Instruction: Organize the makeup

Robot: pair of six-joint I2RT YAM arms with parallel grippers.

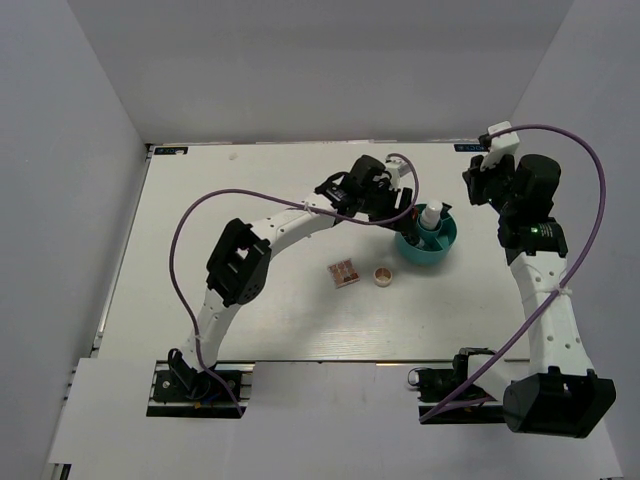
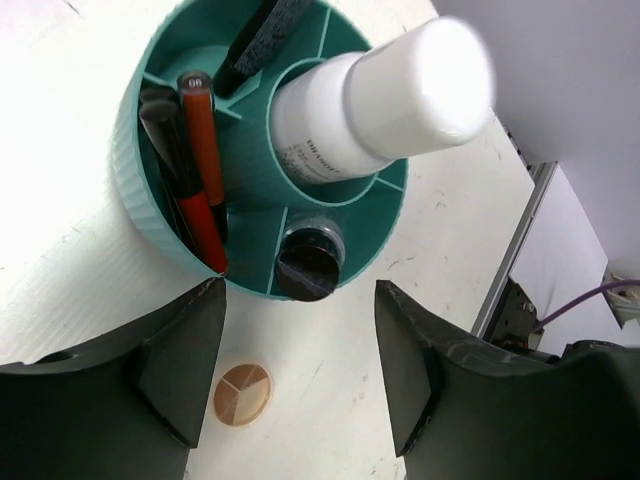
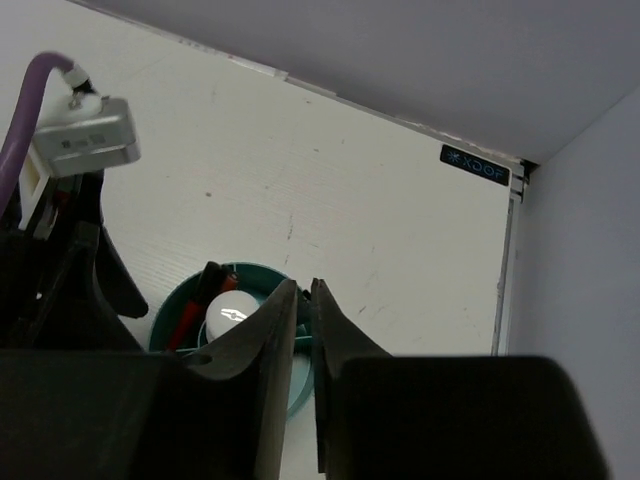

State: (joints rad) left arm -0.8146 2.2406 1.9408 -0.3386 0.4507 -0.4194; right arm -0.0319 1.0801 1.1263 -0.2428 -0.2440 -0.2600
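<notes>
So the left gripper [image 2: 300, 330] is seen wide open with nothing between its dark, matte fingers [image 2: 185, 370]. It is hung right over the near rim of the teal cup [image 2: 150, 200], probably because something is being dropped in or lined up there. The right gripper [image 3: 304, 290] is in motion off to the far side of the cup and closed down to a sliver of a gap, with nothing pinched in it. It looks like it's being lined up with the cup.

The cup is plastic, ribbed on the outside and split inside into a round centre well plus wedge slots around it. The white bottle [image 2: 370, 110], smooth and glossy with a fat rounded cap, is stood in the centre well, which seems sized for exactly that. The red-black pencil [image 2: 205, 190] is leaned in one outer slot, so thin stuff is kept upright. The short black tube [image 2: 308, 262] is sat in the next slot, shiny cap up. A dark, rough-looking stick [image 2: 265, 30] is poked into a far slot, but what it is can't be told.

Two pieces are not yet sorted and are lying flat on the pale, slightly scuffed bench [image 1: 250, 200] near the cup. These are the round compact [image 2: 242, 394], beige with three wedge pans, and just beside it the square palette [image 1: 344, 273], pinkish-brown.
</notes>
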